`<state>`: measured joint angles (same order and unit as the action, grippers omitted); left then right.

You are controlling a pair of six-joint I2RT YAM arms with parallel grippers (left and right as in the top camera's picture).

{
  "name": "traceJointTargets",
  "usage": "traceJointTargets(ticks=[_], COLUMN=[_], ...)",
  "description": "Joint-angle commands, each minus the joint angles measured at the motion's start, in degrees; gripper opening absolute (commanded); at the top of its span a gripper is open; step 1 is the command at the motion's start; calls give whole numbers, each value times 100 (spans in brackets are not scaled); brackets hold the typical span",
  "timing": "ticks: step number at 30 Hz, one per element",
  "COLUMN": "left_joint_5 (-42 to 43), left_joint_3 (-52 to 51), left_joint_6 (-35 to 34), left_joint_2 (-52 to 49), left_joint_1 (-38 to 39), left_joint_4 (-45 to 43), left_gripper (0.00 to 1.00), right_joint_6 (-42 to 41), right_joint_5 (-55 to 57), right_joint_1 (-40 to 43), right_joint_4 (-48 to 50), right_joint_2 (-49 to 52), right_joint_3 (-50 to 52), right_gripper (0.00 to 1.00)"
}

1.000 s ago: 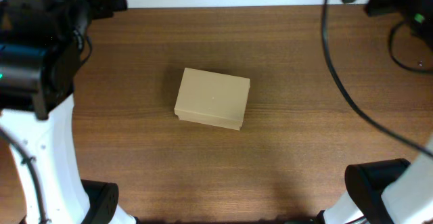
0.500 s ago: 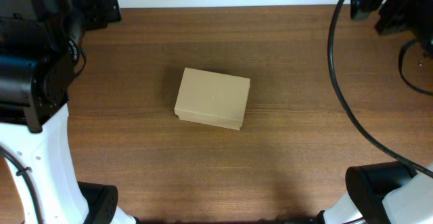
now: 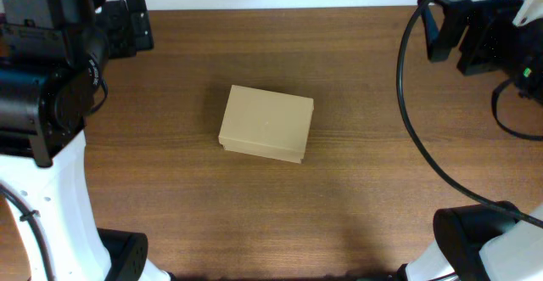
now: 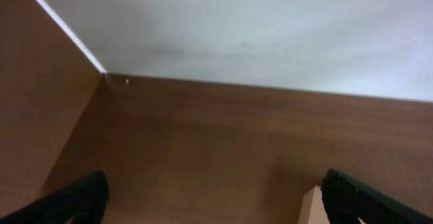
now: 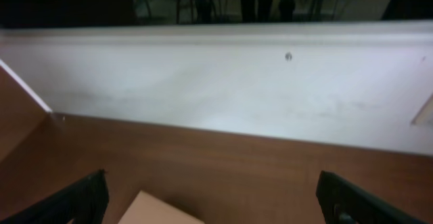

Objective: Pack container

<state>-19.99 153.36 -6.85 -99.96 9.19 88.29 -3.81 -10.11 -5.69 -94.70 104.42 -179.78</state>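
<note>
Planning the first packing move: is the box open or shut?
Shut. From overhead the box shows one flat tan top covering it all; no flap stands up and no inside shows.

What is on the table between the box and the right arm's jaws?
Just bare table between the container and the right arm's jaws, with a black cable arcing over it, seen in the overhead view.

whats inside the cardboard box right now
The cardboard box sits shut on the table, so its inside is covered and cannot be seen from any view. Only its plain top shows, with nothing lying on it.
</note>
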Motion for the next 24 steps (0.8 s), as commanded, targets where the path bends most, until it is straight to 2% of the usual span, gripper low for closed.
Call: traceJointTargets(ticks=[1, 8, 12, 18, 24], left_joint_5=[-79, -79, -79, -79, -79], left_joint_3=[44, 44, 44, 44, 44], left_joint_6=[9, 9, 9, 9, 9], left_joint_2=[2, 2, 2, 2, 2], left_joint_1=[-15, -15, -15, -15, -15], left_joint_4=[240, 752, 831, 835, 835], left_gripper=[100, 100, 100, 100, 100], right_joint_6=[42, 118, 256, 254, 254], right_joint_5=[28, 109, 890, 1781, 1832], right_joint_1=[11, 11, 11, 11, 11], right_joint_4=[-120, -234, -157, 468, 2426], right_joint_2=[46, 4, -367, -1591, -2986], right_joint_3=[0, 2, 389, 2382, 4795], right_gripper=[99, 99, 99, 99, 99])
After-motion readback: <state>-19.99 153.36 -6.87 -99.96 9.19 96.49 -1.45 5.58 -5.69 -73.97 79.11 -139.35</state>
